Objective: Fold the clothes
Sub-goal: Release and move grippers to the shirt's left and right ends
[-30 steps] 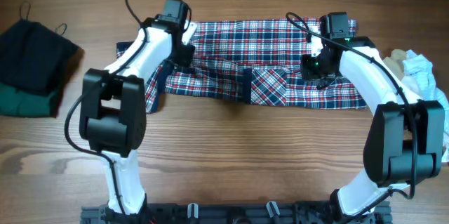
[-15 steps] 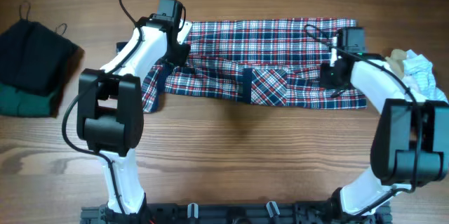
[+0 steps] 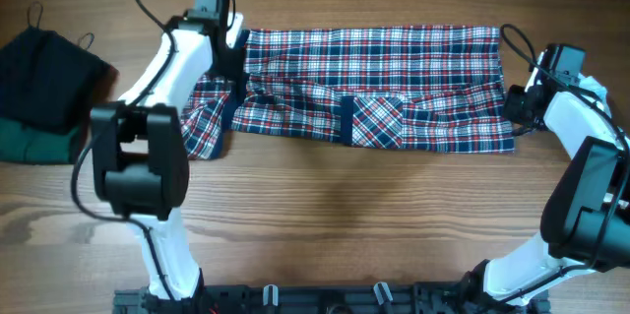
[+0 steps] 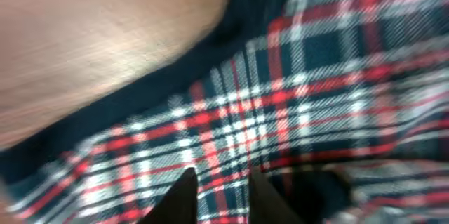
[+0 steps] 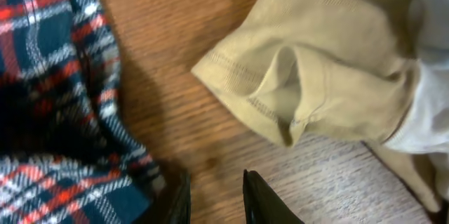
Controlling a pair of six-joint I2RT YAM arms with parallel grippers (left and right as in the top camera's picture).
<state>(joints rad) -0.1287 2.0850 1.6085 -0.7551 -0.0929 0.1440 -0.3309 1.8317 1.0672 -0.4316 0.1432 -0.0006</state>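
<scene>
The clothes being worked on, a red, navy and white plaid shirt (image 3: 394,68), lie spread as a wide band across the far half of the wooden table (image 3: 325,216), with a navy-trimmed flap at the near edge in the middle and a plaid corner drooping toward the front at the left end. The right gripper (image 3: 514,107) sits just off the shirt's right end. In its wrist view its jaws stand a little apart over bare wood with nothing between them, the plaid edge lies to its left, and a beige garment (image 5: 330,76) and a white cloth (image 5: 428,97) lie beyond. The left gripper (image 3: 234,55) hangs over the far left corner of the shirt. Its wrist view is blurred, but the fingers (image 4: 186,196) are slightly parted, with plaid showing in the gap and the navy border beyond. Well to the left, a black garment (image 3: 44,78) lies on a green one (image 3: 30,142). A second ago both grippers were further in over the plaid, the right one well inside the right end. Since then each has moved outward, the shirt's far edge has stayed as it was but is less hidden, and more of the left corner shows.
</scene>
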